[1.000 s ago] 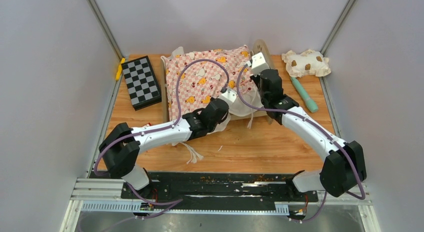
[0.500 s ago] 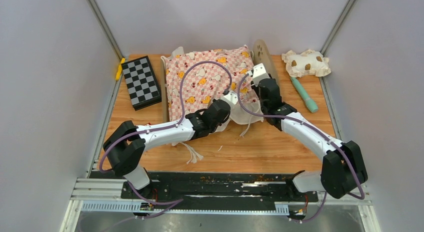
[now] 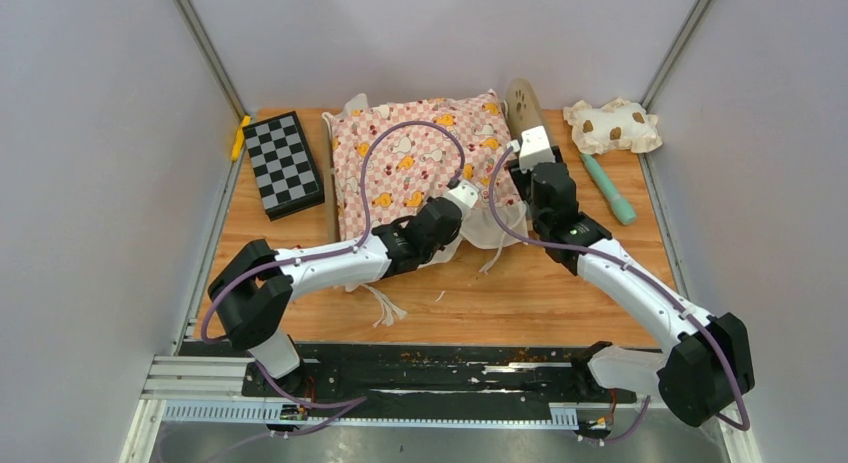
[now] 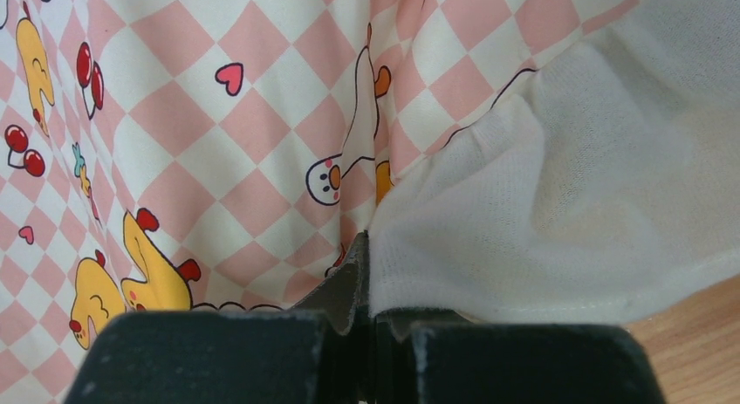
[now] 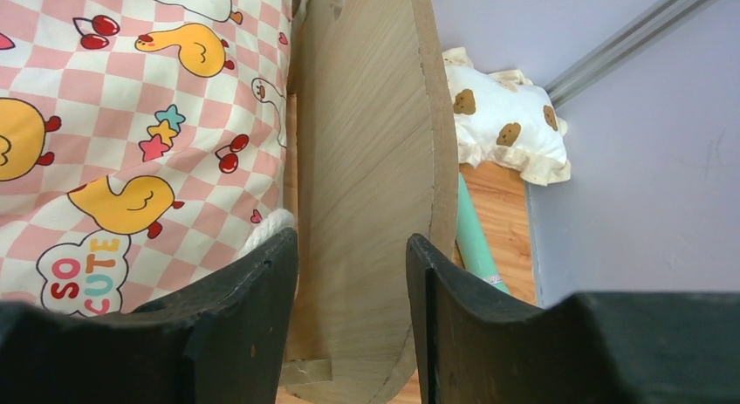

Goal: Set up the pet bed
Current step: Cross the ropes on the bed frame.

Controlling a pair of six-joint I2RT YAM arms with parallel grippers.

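Looking down at an orange-brown wooden counter (image 3: 560, 303) boxed in by grey walls. Parked at the back middle of it: a small light-wood pet bed (image 3: 521, 105), mostly buried under a pink-and-white checkered cushion (image 3: 400, 163) printed with ducks and cherries and edged with a white ruffle, showing only its rounded headboard with small cutouts along the cushion's right side plus a sliver of frame on the left. Just left of the bed, a black-and-white chessboard box (image 3: 283, 163) lying flat. Over in the back right corner, a small cream pillow with brown spots (image 3: 612, 125), and near it a long teal stick (image 3: 610, 188) flat on the wood. Then the left tool (image 4: 366, 273), pressed together and pinching that white ruffle at the cushion's near edge. Next the right tool (image 5: 352, 243), spread, straddling the headboard's edge with a finger on each side; no telling about actual contact. Last, a tiny yellow piece (image 3: 241, 136) at the far left edge, just beside the chessboard's back corner.
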